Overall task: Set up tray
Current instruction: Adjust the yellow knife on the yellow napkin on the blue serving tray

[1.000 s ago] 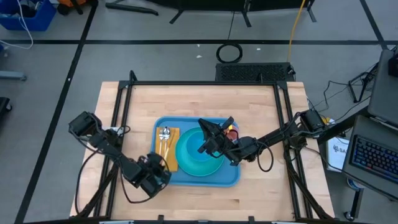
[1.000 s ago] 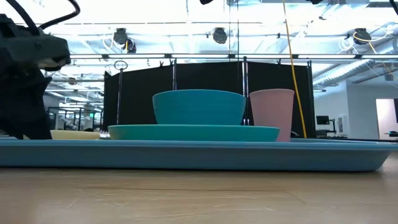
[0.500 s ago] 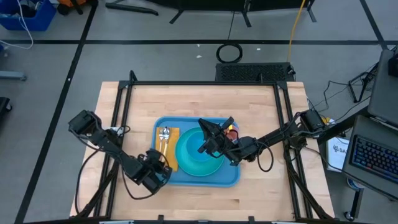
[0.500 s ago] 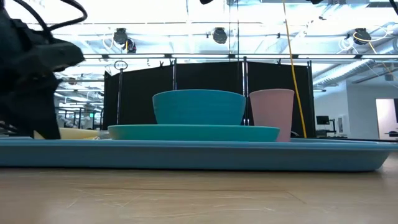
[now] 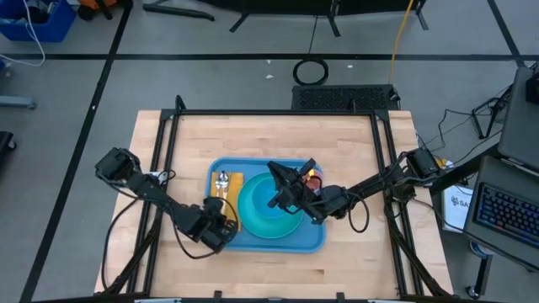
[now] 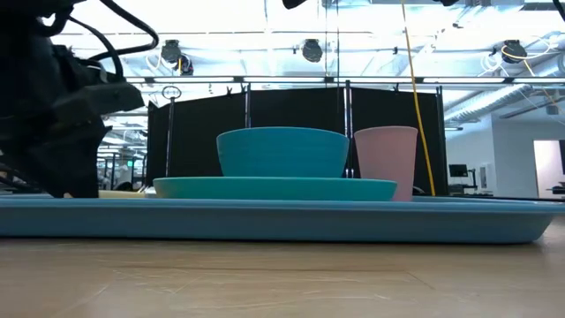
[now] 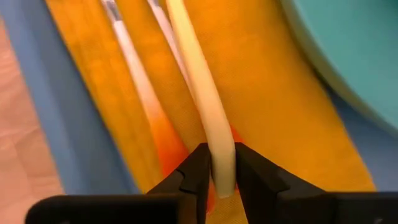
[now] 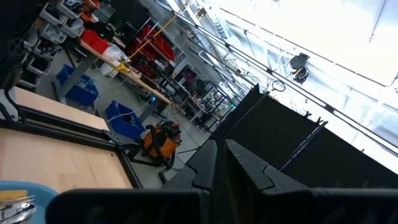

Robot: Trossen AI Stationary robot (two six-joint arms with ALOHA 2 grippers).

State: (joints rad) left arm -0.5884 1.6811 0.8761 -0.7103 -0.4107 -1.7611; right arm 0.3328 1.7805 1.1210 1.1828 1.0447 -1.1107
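No writing shows on the tray (image 5: 313, 240) or napkin (image 7: 273, 106).

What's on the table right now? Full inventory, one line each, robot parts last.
tray: 1, light blue, middle of the wooden table.
plate: 1, turquoise, on the tray, centre.
bowl: 1, teal, on the plate.
cup: 1, pink, upright on the tray beside the plate.
napkin: 1, orange-yellow, on the tray's left part, next to the plate.
cutlery: a few pale pieces lying on the napkin; exact count unclear.
utensil handle: 1, cream, lying on the napkin, its end between the left fingers.
table: 1, light wood, black frame.
left gripper: over the napkin's near end, fingers either side of the cream handle.
right gripper: raised over the bowl, shut, holding nothing.
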